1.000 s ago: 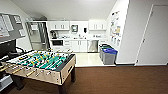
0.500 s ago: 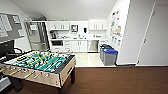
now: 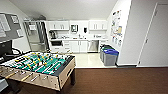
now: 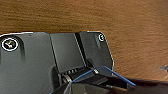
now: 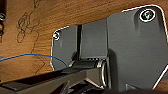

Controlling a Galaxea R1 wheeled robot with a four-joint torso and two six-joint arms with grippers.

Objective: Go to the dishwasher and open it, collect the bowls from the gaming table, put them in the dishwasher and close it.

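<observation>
Step in hand: approach to the dishwasher (image 3: pixel 93 46); judged to be the opening stage, with door shut and nothing collected.
Dishwasher position: centre of the head view, slightly right, under the counter (image 3: pixel 80 39) at the far wall; brushed-steel front between white cabinet doors (image 3: pixel 75 46) and the wall corner.
Door state: closed, front flush with the cabinets as far as can be told at this range.
Floor: brown carpet (image 3: pixel 120 80) across the lower frame, changing to pale tiles (image 3: pixel 87 60) ahead of the kitchenette.
Obstacle, lower left: table-football table (image 3: pixel 40 67) with green field and rods; well apart from the dishwasher, beside the direct path.
Obstacle, right of centre: grey bins with blue and green lids (image 3: pixel 109 55), standing near the dishwasher against the right-hand wall.
Other fixtures: steel refrigerator (image 3: pixel 36 37) at upper left; white door (image 3: pixel 155 40) at far right.
Bowls: none identifiable.
Grippers: cannot tell whether apart or together; both wrist views give dark robot plate over brown carpet, with a blue cable (image 5: pixel 27 56) in the right wrist view.
Next move, judged: straight run across carpet onto tiles, keeping clear of the table corner and the bins; stop square to the steel front, close enough to reach the bar handle at its top edge.
Risk, judged: bins narrow the space for swinging the door down.
</observation>
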